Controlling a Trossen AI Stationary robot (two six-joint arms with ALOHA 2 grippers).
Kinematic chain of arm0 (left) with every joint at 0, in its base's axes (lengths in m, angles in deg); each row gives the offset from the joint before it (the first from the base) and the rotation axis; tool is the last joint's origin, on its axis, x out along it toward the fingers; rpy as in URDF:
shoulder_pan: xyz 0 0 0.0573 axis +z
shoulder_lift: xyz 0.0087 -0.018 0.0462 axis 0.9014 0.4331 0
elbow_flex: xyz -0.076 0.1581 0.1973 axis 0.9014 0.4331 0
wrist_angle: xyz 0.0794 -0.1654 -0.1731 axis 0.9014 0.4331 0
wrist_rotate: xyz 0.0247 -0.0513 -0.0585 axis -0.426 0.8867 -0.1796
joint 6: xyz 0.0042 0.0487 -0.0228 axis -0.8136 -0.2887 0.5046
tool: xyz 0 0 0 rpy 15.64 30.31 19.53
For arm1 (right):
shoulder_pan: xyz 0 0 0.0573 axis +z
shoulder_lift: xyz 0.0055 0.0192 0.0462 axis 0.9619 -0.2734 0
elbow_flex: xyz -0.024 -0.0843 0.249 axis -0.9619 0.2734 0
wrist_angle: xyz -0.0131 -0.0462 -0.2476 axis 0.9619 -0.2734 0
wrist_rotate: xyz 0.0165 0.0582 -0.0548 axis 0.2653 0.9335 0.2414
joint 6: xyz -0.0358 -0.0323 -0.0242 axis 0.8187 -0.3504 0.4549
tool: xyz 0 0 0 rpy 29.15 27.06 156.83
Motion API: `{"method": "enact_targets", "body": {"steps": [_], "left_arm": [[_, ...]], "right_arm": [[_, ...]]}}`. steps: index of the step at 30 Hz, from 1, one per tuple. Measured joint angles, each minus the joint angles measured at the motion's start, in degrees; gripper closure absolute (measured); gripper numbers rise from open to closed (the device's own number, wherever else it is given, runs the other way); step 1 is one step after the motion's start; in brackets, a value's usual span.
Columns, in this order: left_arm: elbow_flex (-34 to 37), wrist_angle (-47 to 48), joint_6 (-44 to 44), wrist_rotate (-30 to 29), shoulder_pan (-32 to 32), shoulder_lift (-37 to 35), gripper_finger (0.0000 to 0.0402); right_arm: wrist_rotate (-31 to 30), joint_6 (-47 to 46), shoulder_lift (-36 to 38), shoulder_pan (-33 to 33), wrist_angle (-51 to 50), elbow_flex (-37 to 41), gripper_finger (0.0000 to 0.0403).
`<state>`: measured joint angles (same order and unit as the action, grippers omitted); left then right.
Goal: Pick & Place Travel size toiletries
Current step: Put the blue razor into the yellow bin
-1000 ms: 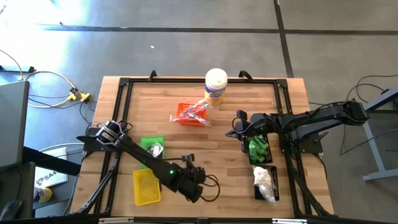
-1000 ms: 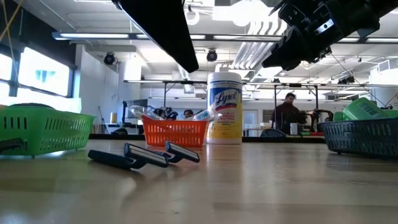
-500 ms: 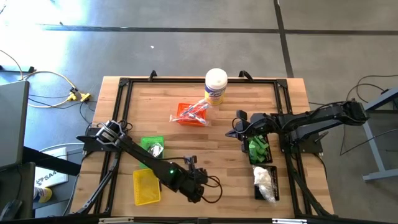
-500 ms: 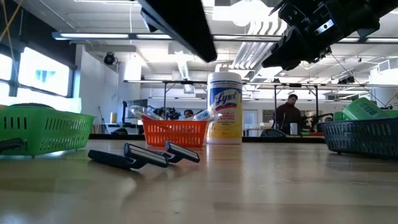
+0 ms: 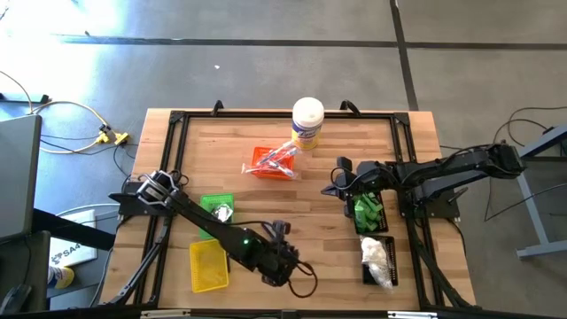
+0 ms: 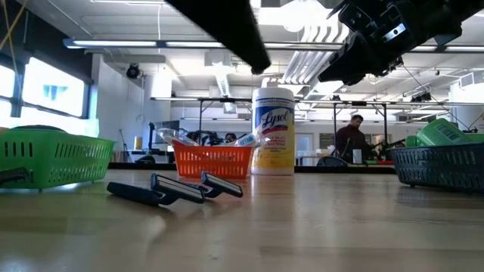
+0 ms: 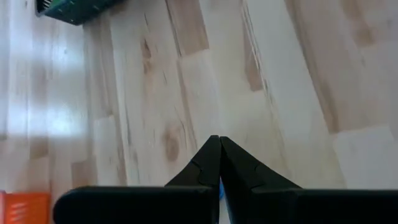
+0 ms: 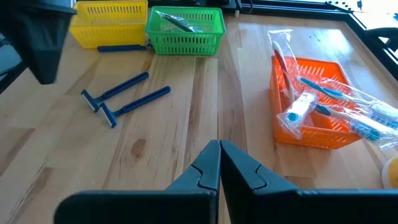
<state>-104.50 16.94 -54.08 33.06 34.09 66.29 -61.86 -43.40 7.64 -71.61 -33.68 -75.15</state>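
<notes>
Two slim blue razors (image 8: 124,98) with T-shaped heads lying flat on pale planked wood, just in front of the green mesh tray (image 8: 185,28), yellow mesh tray (image 8: 111,23) beside that. Clear crinkly packets of toothbrushes (image 8: 329,109) heaped in the orange mesh tray (image 8: 311,130). Left gripper (image 7: 219,146) pressed together, empty, hovering over bare boards near the green tray. Right gripper (image 8: 219,149) likewise pinched closed, holding nothing, up above the wood, well apart from the green tray.
</notes>
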Motion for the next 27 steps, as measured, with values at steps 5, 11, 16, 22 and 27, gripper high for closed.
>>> {"method": "enact_targets", "body": {"steps": [5,11,16,22,27], "left_arm": [[2.2,-0.8,4.9,1.9,1.6,0.0,0.0402],[6.6,-8.7,2.1,3.5,1.3,0.1,0.0402],[8.3,-10.2,2.0,6.2,1.4,0.0,0.0402],[8.7,-10.0,-1.2,6.3,1.3,-2.8,0.0402],[15.1,-16.6,-1.6,7.5,1.3,-4.9,0.0402]], "right_arm": [[0.0,-0.4,0.0,0.0,0.0,0.0,0.04],[0.2,-0.6,0.0,0.0,-0.1,0.0,0.04],[1.7,-0.6,0.0,0.0,-0.2,0.0,0.04],[1.7,-0.5,0.0,0.0,-0.2,0.0,0.04],[1.7,-0.5,0.0,0.0,-0.3,0.0,0.04]]}}
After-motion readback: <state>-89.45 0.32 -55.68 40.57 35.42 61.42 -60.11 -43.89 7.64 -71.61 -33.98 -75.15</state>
